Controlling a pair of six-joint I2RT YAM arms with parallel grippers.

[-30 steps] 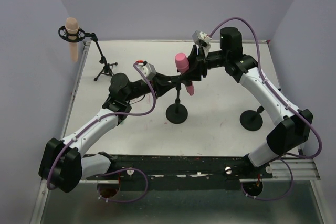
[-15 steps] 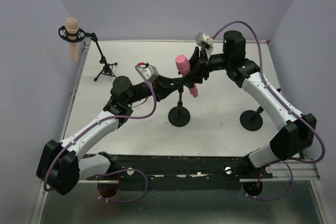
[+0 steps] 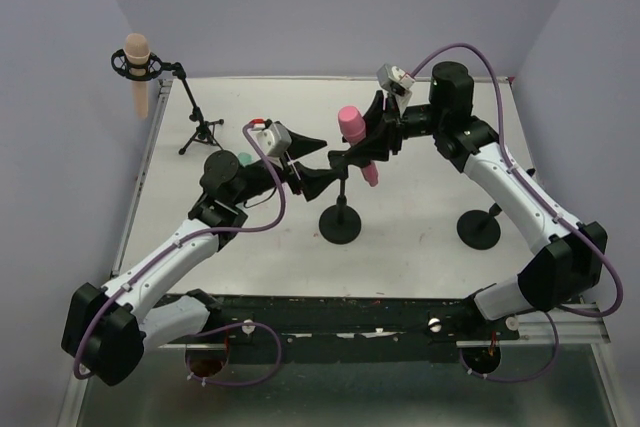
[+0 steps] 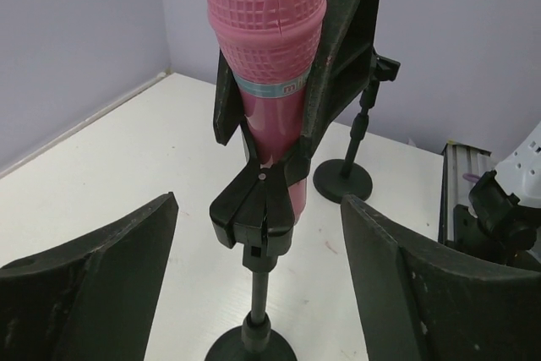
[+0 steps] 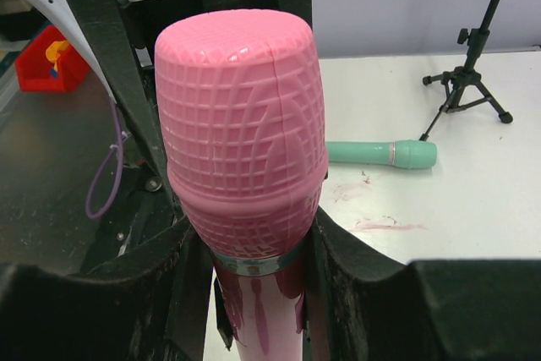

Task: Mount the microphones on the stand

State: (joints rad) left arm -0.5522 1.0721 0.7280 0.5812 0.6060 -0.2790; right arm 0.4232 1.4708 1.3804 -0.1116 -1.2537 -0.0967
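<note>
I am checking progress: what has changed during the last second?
The left gripper drew back to the left, away from the middle stand, uncovering the teal microphone, and now stands open. The right gripper kept its hold on the pink microphone, shifting it slightly right. The peach microphone stayed put, and the middle stand shifted slightly.

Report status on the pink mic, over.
Right gripper shut on pink microphone, lower end at the stand clip. Left gripper open, facing that clip. Teal microphone lying flat on the table.
</note>
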